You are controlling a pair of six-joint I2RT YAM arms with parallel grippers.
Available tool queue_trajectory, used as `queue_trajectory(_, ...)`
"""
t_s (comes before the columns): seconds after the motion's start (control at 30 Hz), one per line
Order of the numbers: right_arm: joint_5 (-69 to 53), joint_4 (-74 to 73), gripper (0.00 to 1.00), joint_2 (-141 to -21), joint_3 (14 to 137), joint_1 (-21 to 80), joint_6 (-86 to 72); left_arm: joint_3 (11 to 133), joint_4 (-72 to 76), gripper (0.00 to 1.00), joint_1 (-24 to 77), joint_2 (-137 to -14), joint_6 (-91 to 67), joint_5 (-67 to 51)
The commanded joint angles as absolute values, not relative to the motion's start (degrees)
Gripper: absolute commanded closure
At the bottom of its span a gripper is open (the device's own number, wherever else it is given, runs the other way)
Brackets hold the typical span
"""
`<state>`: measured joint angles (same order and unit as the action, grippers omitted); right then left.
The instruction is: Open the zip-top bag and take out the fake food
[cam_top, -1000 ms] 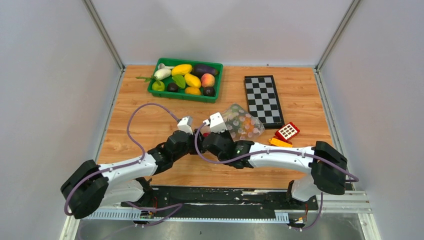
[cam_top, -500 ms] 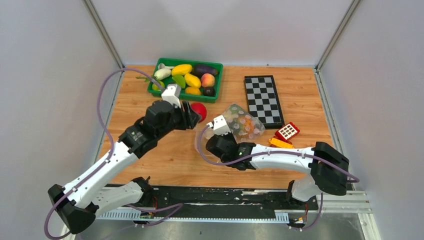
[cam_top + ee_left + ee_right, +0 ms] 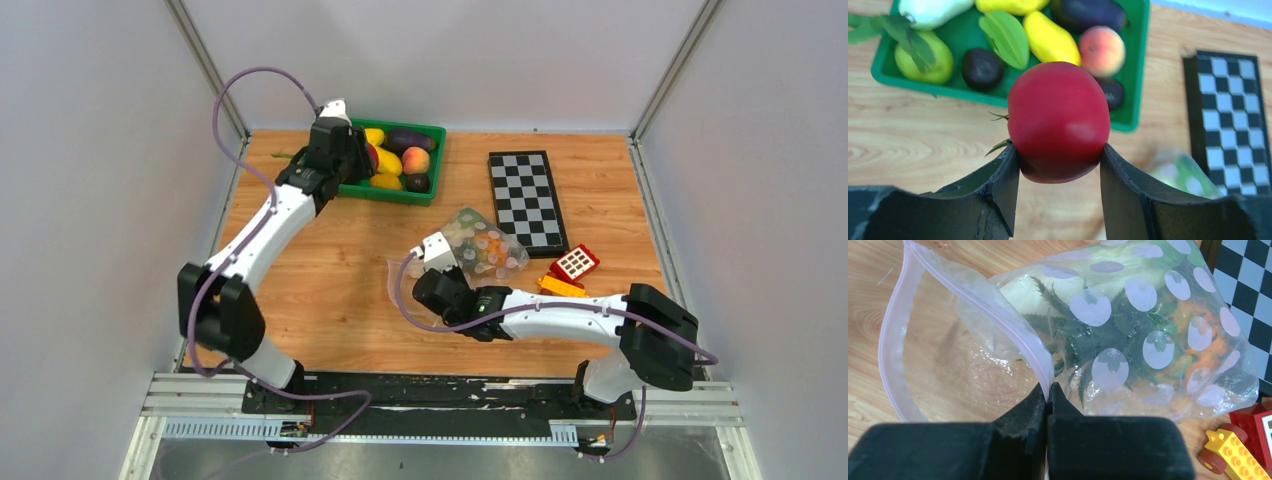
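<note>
My left gripper (image 3: 358, 160) is shut on a red tomato (image 3: 1058, 121) and holds it just above the near left edge of the green tray (image 3: 372, 187), which also shows in the left wrist view (image 3: 1140, 55). The dotted zip-top bag (image 3: 482, 247) lies mid-table with its mouth open. My right gripper (image 3: 1048, 391) is shut on the bag's pink zip strip (image 3: 1015, 335) at the upper lip. A spiky-leaved pineapple (image 3: 1088, 347) and an orange piece show through the bag (image 3: 1158, 330).
The tray holds a green pear (image 3: 923, 56), a white radish (image 3: 930, 10), a leaf (image 3: 1007, 37), yellow fruits, an eggplant, a peach and dark fruits. A chessboard (image 3: 526, 200) lies at the back right. A red-yellow toy block car (image 3: 568, 271) sits right of the bag.
My left arm has carried the red tomato from the bag's mouth up and back to the green tray. My right gripper has kept its hold on the bag's lip.
</note>
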<state>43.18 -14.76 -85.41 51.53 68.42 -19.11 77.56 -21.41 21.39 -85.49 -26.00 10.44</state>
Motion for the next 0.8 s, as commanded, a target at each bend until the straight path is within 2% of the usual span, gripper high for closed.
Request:
queue_trajectory(0.0, 41.22, -10.37, 1.00, -85.14, 51.46, 68.16, -16.91, 86.14, -14.40, 0.87, 16.49, -96.13, -23.72, 11.81)
queue_trajectory(0.13, 41.04, -10.21, 1.00, -85.41, 51.67, 68.14, -16.25, 94.59, -15.11, 0.81, 13.64, -106.79, -22.86, 12.17)
queue_trajectory(0.3, 40.04, -9.82, 1.00, -85.90, 52.06, 68.19, -15.81, 103.90, -17.65, 0.72, 11.15, -117.02, -21.48, 17.99)
queue_trajectory(0.37, 39.74, -9.84, 1.00, -86.12, 52.24, 68.19, -15.68, 108.17, -19.02, 0.63, 10.68, -120.27, -19.51, 20.07)
queue_trajectory(0.5, 39.70, -9.97, 1.00, -86.55, 52.53, 68.20, -14.92, 115.31, -23.18, 0.35, 10.63, -124.91, -15.48, 22.82)
queue_trajectory(0.63, 40.15, -10.36, 1.00, -86.57, 52.98, 68.20, -14.67, 114.52, -25.46, 0.05, 10.64, -122.51, -15.03, 21.56)
queue_trajectory(0.67, 40.16, -10.40, 1.00, -86.50, 53.12, 68.20, -14.63, 113.13, -25.30, 0.01, 10.68, -120.98, -15.08, 20.45)
queue_trajectory(0.77, 40.08, -10.59, 1.00, -86.02, 53.38, 68.19, -14.76, 107.75, -25.29, 0.00, 10.63, -115.62, -16.48, 17.11)
